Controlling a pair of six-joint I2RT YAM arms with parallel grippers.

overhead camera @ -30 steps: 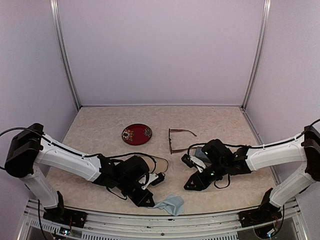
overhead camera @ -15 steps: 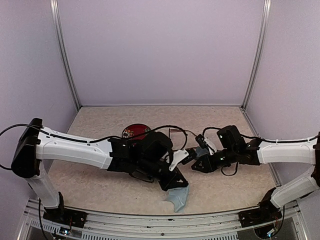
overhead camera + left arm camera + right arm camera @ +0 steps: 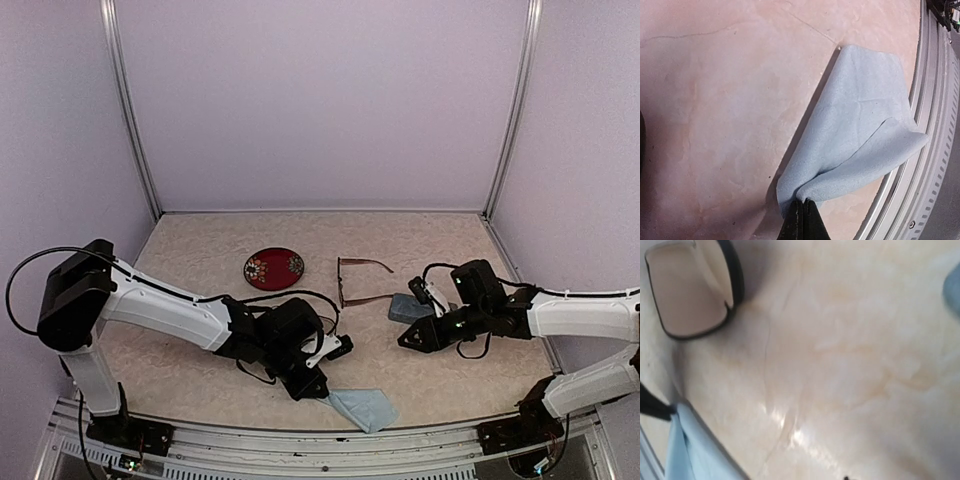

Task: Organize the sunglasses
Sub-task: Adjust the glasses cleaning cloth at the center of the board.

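Reddish-brown sunglasses [image 3: 342, 282] lay mid-counter [image 3: 200, 250], 11 o'clock of right fingers [image 3: 410, 341], whose state I cannot tell. Left fingers [image 3: 794, 225] pinched blue cloth [image 3: 855, 135]. Sunglasses likely light, fragile; grab at hinge.

Surface [image 3: 200, 250]: beige, marbled stone pattern, faint glare in places.
Back wall [image 3: 320, 100]: plain lavender panel.
Side walls [image 3: 50, 150]: same lavender, left and right.
Aluminium uprights [image 3: 131, 110]: two, at the rear corners.
Slotted metal rail [image 3: 250, 440]: runs along the near edge.
Light: even, diffuse.
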